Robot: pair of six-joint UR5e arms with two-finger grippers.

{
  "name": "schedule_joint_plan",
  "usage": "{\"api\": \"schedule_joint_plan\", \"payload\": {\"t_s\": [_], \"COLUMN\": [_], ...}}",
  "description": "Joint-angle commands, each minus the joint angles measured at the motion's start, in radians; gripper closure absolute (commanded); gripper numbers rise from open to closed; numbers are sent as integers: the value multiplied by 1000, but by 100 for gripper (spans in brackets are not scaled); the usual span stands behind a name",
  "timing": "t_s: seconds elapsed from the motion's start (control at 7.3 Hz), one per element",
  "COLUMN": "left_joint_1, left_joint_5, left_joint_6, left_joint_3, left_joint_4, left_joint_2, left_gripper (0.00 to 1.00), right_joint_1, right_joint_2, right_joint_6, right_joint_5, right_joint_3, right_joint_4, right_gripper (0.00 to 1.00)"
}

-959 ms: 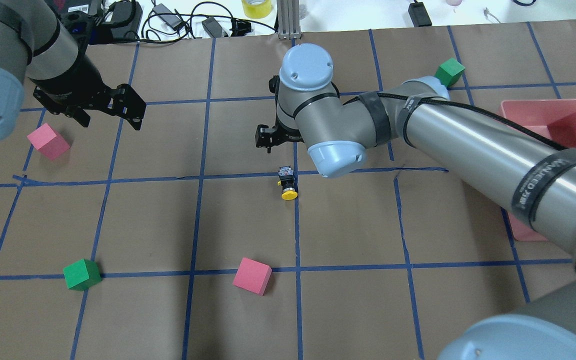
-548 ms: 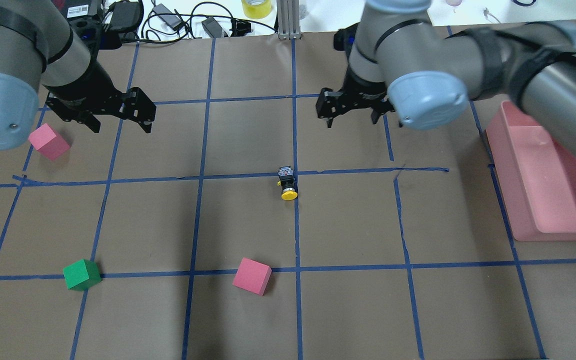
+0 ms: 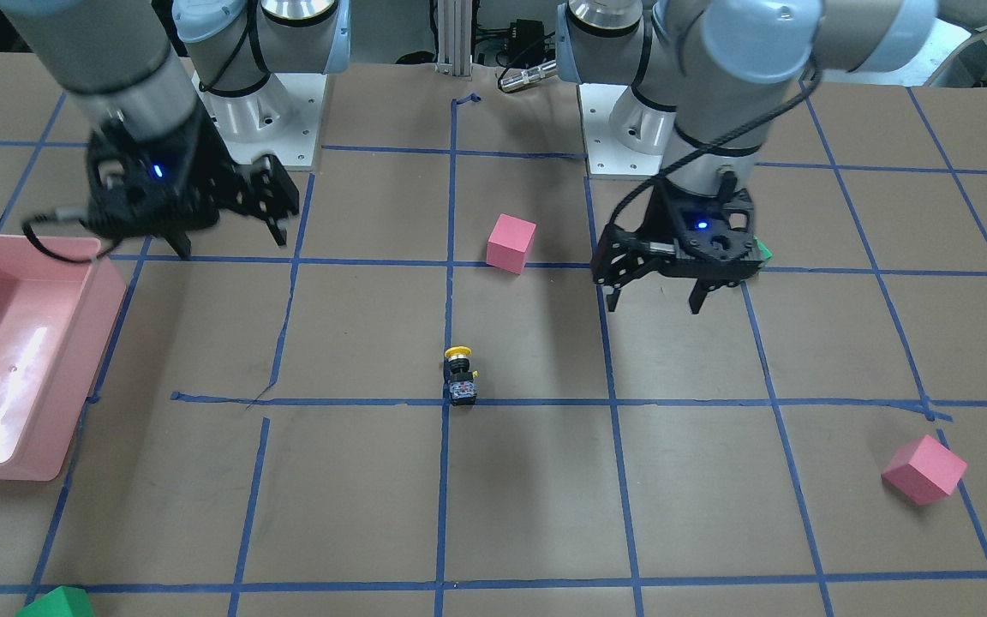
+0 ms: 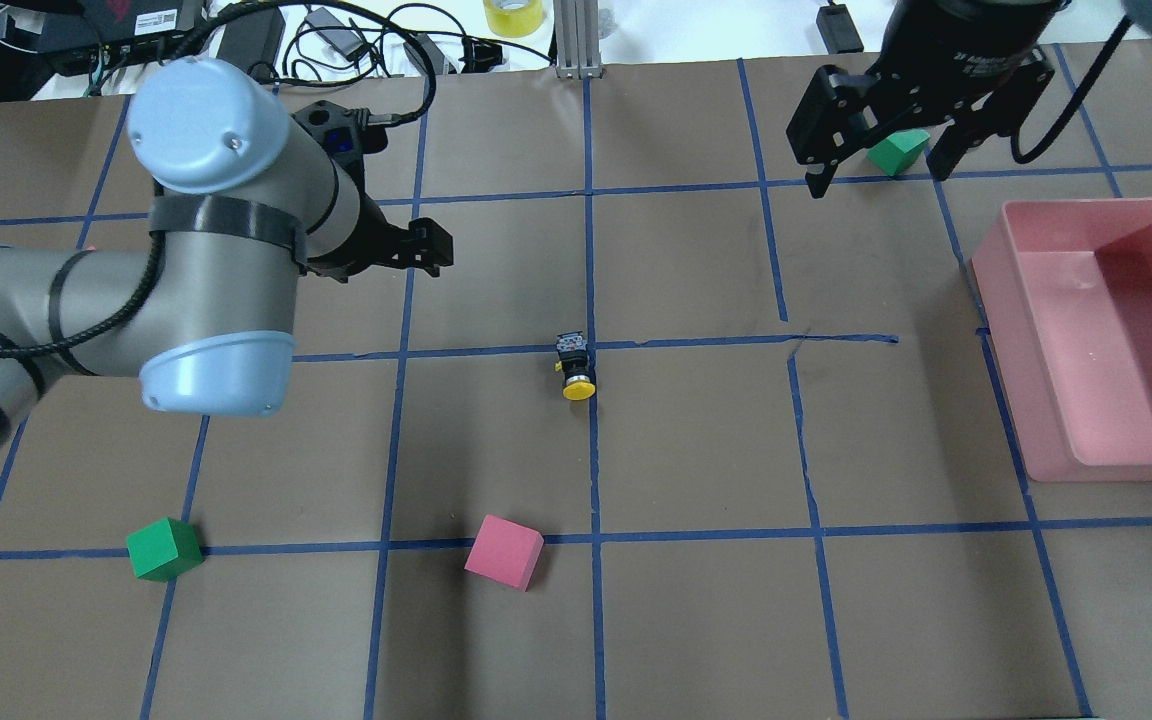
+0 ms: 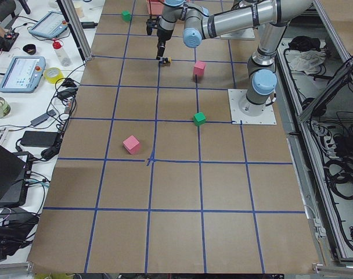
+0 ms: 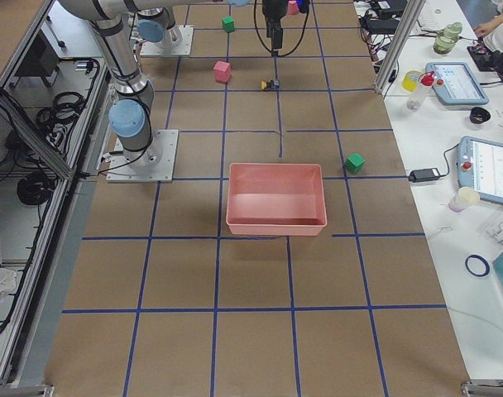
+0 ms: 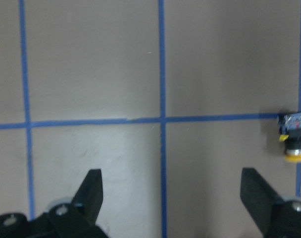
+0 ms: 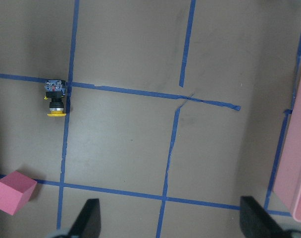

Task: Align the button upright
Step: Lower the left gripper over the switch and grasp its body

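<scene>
The button (image 4: 574, 368) lies on its side at the middle of the table, its yellow cap toward the robot and its base on a blue tape line. It also shows in the front view (image 3: 459, 377), at the right edge of the left wrist view (image 7: 293, 139) and in the right wrist view (image 8: 55, 98). My left gripper (image 4: 416, 248) (image 3: 656, 300) is open and empty, above the table to the left of the button. My right gripper (image 4: 876, 172) (image 3: 228, 244) is open and empty, high at the far right. Nothing lies between the fingers (image 7: 93, 191) in either wrist view.
A pink bin (image 4: 996, 320) stands at the right edge. A pink cube (image 4: 504, 552) and a green cube (image 4: 164, 548) lie near the front. Another green cube (image 4: 898, 145) lies beneath the right gripper. A second pink cube (image 3: 924, 470) lies at the far left.
My right arm has swung away from above the button to the far right. My left arm has moved right, toward the table's middle. The button has not moved.
</scene>
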Motion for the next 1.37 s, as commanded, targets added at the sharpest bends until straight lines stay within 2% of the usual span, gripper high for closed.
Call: {"api": "schedule_joint_plan", "payload": {"t_s": [0.0,0.14,0.55,0.68,0.96,1.23], "left_joint_1": [-78,-98,-180,-190,-224,-241], "left_joint_5": [0,1,20,14,8,7], "left_joint_6": [-156,-219,-326,-353,-384,-444], "left_joint_3": [-66,-86,-109,-109,-104,-103], "left_joint_4": [221,282,491,519,559,559], "left_joint_2": [-71,-111,-258,-310,-373,-387], "left_gripper": [0,0,0,3,3,4], "right_joint_1": [4,7,71,67,65,64], "right_joint_2": [1,0,-2,0,0,0], "right_joint_6": [11,11,80,65,65,65], "right_joint_5": [-6,-22,-18,-26,-27,-29], "right_joint_3": [-23,-14,62,86,87,89], "right_joint_4": [14,13,-151,-183,-184,-184], "right_gripper": [0,0,0,0,0,0]}}
